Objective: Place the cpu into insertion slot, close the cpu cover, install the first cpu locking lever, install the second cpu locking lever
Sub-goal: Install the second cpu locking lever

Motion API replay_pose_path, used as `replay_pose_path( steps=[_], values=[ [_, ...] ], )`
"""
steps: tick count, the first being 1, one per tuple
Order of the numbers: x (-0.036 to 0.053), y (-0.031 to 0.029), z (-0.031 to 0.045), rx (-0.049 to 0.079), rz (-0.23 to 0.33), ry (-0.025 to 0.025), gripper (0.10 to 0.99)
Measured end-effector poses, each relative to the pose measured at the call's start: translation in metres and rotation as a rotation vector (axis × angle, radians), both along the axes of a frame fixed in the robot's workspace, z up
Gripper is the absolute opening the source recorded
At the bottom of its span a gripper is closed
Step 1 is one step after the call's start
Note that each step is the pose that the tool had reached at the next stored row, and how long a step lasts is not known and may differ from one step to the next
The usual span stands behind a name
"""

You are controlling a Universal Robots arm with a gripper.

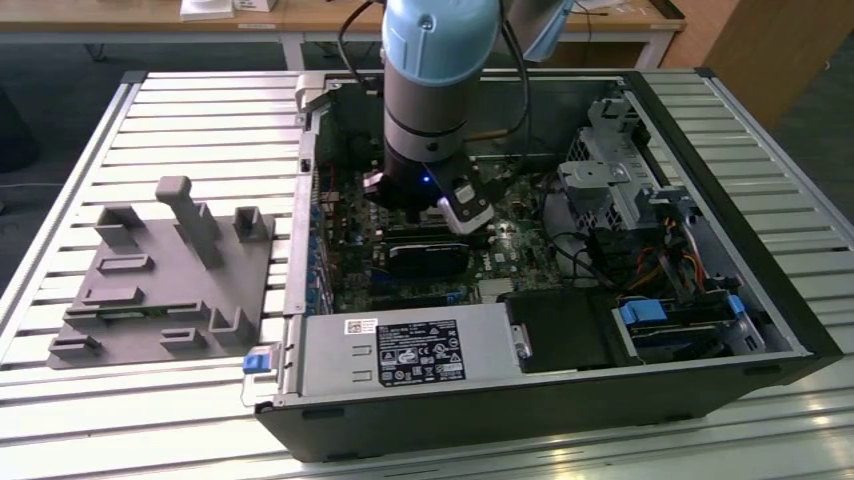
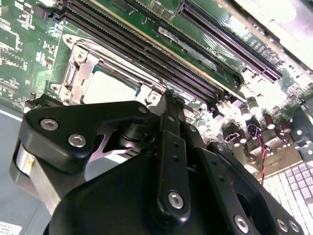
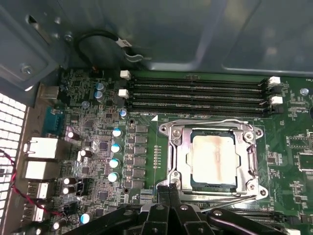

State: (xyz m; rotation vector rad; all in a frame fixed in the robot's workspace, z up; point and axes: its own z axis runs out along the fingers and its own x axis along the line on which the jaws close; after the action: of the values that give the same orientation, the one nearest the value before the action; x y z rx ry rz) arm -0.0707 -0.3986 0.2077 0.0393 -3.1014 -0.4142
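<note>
An open black computer tower case (image 1: 694, 385) lies on its side on a table of pale metal slats (image 1: 200, 110), with the grey and light-blue robot arm (image 1: 434, 90) reaching down into it over the green-black motherboard (image 1: 514, 255). A silver-labelled power supply box (image 1: 407, 352) sits along the case's near edge, beside a black rectangular card (image 1: 424, 255) under the arm. Towards the exterior view's left, a grey plastic fixture with upright posts (image 1: 167, 275) rests on the slats beside the case
</note>
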Motion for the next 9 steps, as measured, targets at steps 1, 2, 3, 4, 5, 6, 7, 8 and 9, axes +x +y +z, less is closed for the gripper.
replay_pose_path(
  steps=[1, 2, 3, 4, 5, 6, 7, 8, 9],
  values=[
    [0.0, 0.0, 0.001, 0.0, 0.0, 0.0, 0.106],
    [0.0, 0.0, 0.0018, 0.0, 0.0, 0.0, 0.106],
    [0.0001, 0.0, 0.0023, 0.0, 0.0, 0.0, 0.106],
    [0.0006, 0.0001, 0.0025, 0.0, 0.0, 0.0, 0.106],
    [0.0017, 0.0, 0.0027, 0.0, 0.0, 0.0002, 0.106],
    [0.0036, 0.0, 0.0027, 0.0, 0.0, 0.0004, 0.106],
    [0.0061, 0.0, 0.0027, 0.0, 0.0, 0.0008, 0.106],
    [0.0086, 0.0, 0.0027, 0.0, 0.0, 0.0011, 0.106],
    [0.0114, 0.0, 0.0027, 0.0, 0.0, 0.0014, 0.106]
  ],
)
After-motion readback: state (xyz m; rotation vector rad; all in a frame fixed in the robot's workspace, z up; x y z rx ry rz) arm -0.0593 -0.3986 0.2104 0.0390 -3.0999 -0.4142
